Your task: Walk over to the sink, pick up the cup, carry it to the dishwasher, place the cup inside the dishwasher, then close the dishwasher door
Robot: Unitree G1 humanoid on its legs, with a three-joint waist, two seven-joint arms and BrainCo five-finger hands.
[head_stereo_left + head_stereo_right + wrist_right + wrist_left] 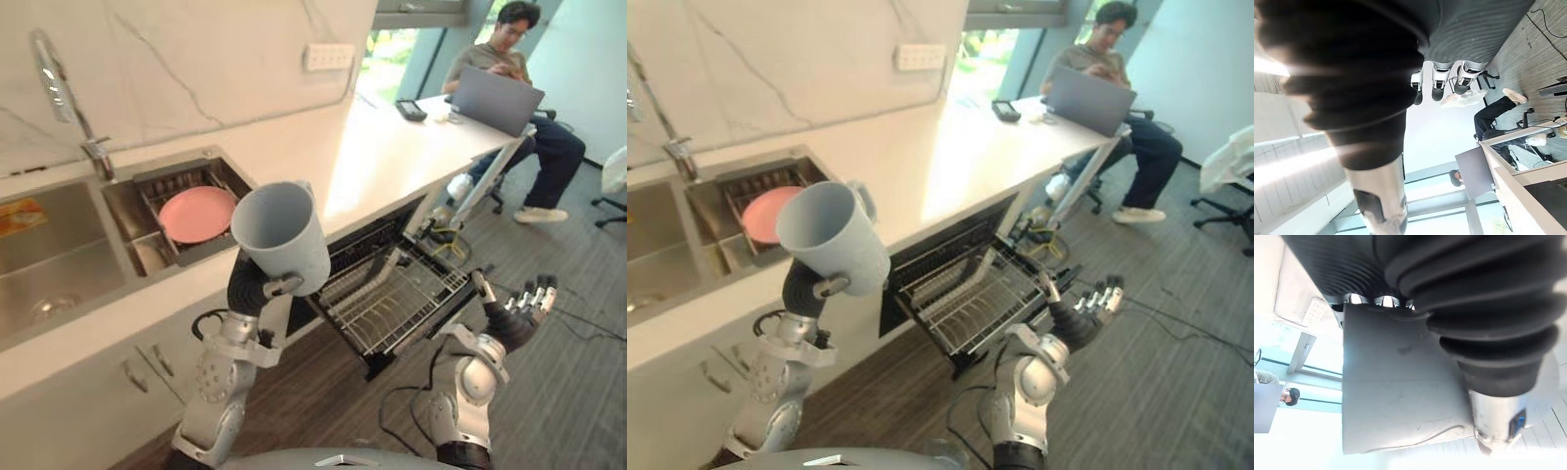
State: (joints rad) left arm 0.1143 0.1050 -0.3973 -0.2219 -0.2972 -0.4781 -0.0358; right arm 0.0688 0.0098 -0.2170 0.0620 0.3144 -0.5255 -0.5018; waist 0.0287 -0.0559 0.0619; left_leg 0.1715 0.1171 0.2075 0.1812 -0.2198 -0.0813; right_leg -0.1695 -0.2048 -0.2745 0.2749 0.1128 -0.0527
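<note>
My left hand (257, 285) is shut on a light grey cup (283, 236) and holds it up in front of the counter edge, its mouth tilted toward me. In the left wrist view the cup's wall (1400, 396) lies against the hand's dark cover. The sink (59, 255) lies at the left of the white counter. Right of the cup the dishwasher (392, 294) stands open, its wire rack (397, 299) pulled out over the lowered door. My right hand (524, 311) hangs open beyond the rack, over the floor, holding nothing.
A pink plate (197, 213) lies in a drainer basket beside the sink, right of the tap (67, 98). A person (519, 88) sits with a laptop (495, 100) at the counter's far end. An office chair (612, 186) stands at the right.
</note>
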